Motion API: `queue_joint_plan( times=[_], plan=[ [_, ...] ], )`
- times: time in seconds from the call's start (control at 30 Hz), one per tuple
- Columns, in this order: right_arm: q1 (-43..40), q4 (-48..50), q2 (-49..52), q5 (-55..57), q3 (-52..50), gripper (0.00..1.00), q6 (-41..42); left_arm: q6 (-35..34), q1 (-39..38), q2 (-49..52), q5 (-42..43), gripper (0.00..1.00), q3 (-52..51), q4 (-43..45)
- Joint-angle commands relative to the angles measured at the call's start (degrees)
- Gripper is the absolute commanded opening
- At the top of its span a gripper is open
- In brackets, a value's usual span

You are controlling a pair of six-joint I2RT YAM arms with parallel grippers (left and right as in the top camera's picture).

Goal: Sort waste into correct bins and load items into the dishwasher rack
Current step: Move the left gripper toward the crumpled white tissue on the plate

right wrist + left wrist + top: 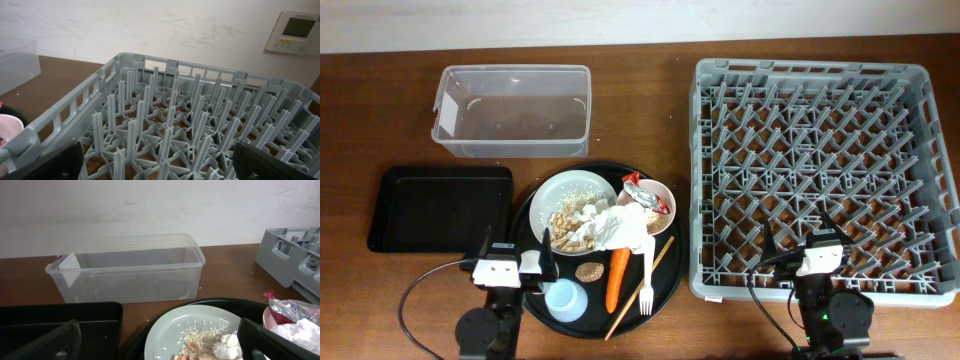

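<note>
Nearest you, your left end effector (517, 244) hangs with its jaws spread wide and nothing between them, over the near-left rim of the round black tray (665, 290). Your right end effector (800, 236) is just as wide open and empty, above the near edge of the rack (820, 130).

Just right of the left end effector, a light blue cup (565, 299) stands upside down on the near side of the round black tray. To its right lie a brown lump (588, 271), a carrot (617, 278), then a chopstick (623, 315) and a fork (645, 298). The chopstick and the fork cross each other, and you cannot tell which is on top.

Farther in on the same tray, the plate (563, 185) carries rice scraps (568, 226), and a tissue (616, 228) drapes off its right side. The bowl (670, 212) sits just right of the plate with a wrapper (650, 192) on top of it.

Left of the round black tray, a black rectangular tray (440, 208) rests on the bench (640, 100). Beyond both, the clear tub (510, 105) stands farthest from you. The rack fills the bench's right side, from near to far.
</note>
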Motion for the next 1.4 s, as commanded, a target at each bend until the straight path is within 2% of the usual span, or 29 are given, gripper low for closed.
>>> queue_joint_plan(
  times=[0.0,0.77,0.8,0.83,0.9,0.97,1.13,1.27,1.37],
  plan=[
    [-0.2,-0.3,-0.3,0.0,-0.3,0.98,-0.2,1.1,-0.1,-0.3,0.4,0.99,-0.3,-0.1],
    [-0.2,-0.3,-0.3,0.0,-0.3,0.98,0.0,1.1,-0.1,-0.3,0.5,1.0,-0.3,-0.1],
    [-0.2,-0.1,-0.3,0.0,-0.2,0.98,4.3,1.1,-0.1,-0.3,0.5,0.99,-0.3,-0.1],
    [-0.2,-0.6,-0.3,0.0,0.3,0.98,8.3,1.0,-0.1,-0.3,0.5,0.99,-0.2,-0.2],
    [-0.2,-3.9,-0.3,-0.2,3.4,0.98,9.6,1.0,-0.2,-0.3,0.7,0.99,2.3,-2.0],
    [-0.2,-12.6,-0.2,-0.2,9.9,0.98,9.5,1.0,-0.2,0.9,0.7,0.99,7.8,-9.1],
    [-0.2,-27.4,6.1,-0.2,23.0,0.98,9.5,1.0,-0.2,15.5,0.8,0.99,22.5,-20.6],
    [-0.2,-35.9,22.3,-0.2,34.6,0.98,9.5,1.1,-0.2,33.8,4.2,0.99,35.9,-28.2],
    [-0.2,-47.2,36.9,-0.2,45.3,0.98,9.5,1.1,-0.2,45.5,5.0,0.99,46.6,-38.1]
  ],
)
